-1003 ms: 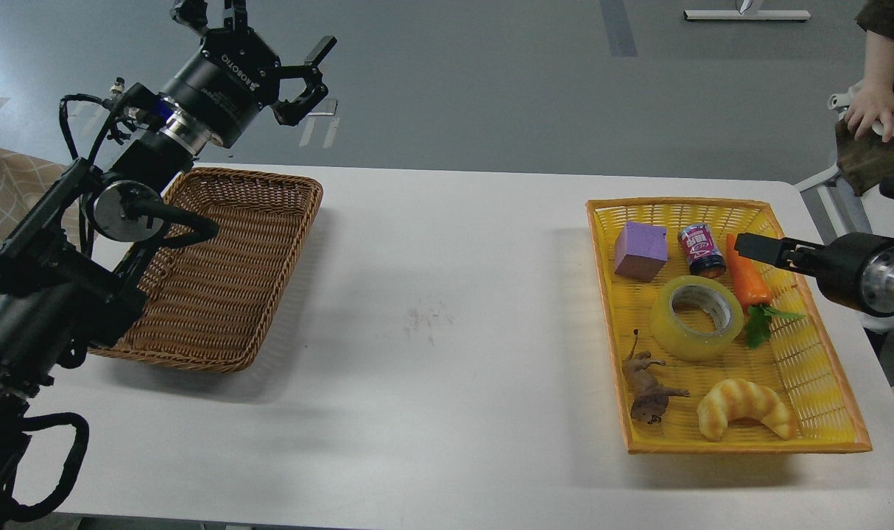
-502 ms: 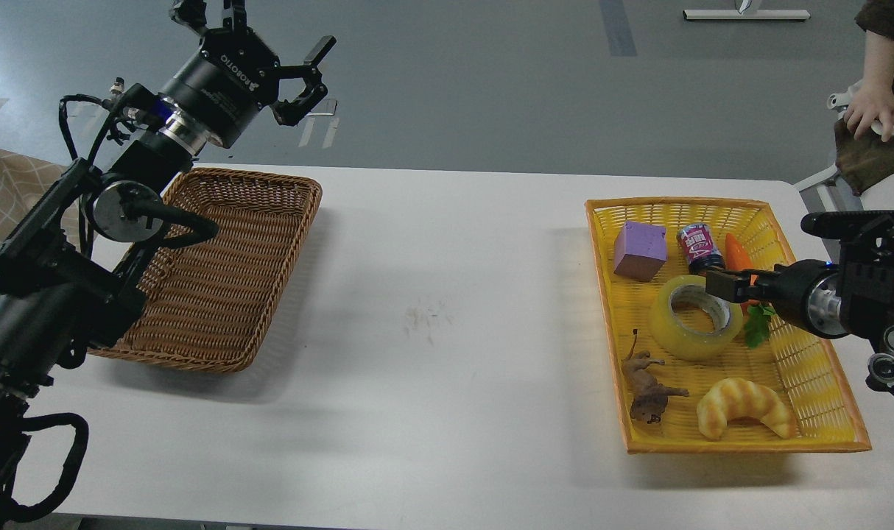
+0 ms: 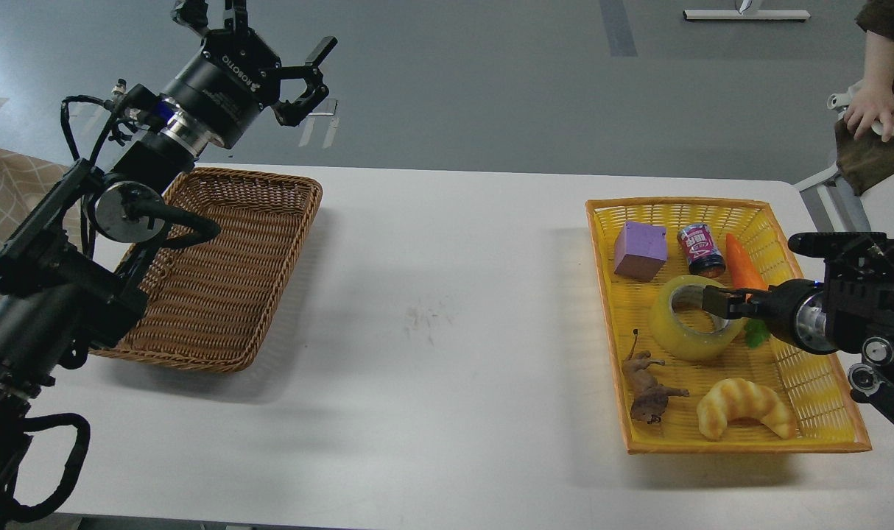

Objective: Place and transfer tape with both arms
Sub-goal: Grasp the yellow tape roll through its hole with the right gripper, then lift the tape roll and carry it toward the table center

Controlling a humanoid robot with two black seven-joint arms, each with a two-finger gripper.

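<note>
The tape, a translucent yellow roll with a grey-white core, lies flat in the yellow basket at the right. My right gripper comes in from the right edge, and its dark tip sits over the roll's core hole. Its fingers cannot be told apart, so whether it touches the tape is unclear. My left gripper is raised high above the far corner of the brown wicker basket, with its fingers spread open and empty.
The yellow basket also holds a purple block, a small can, a toy carrot, a brown toy animal and a croissant toy. A person's hand is at the far right.
My right gripper moved down and left, from above the carrot onto the tape's core hole. The left arm has barely moved.
</note>
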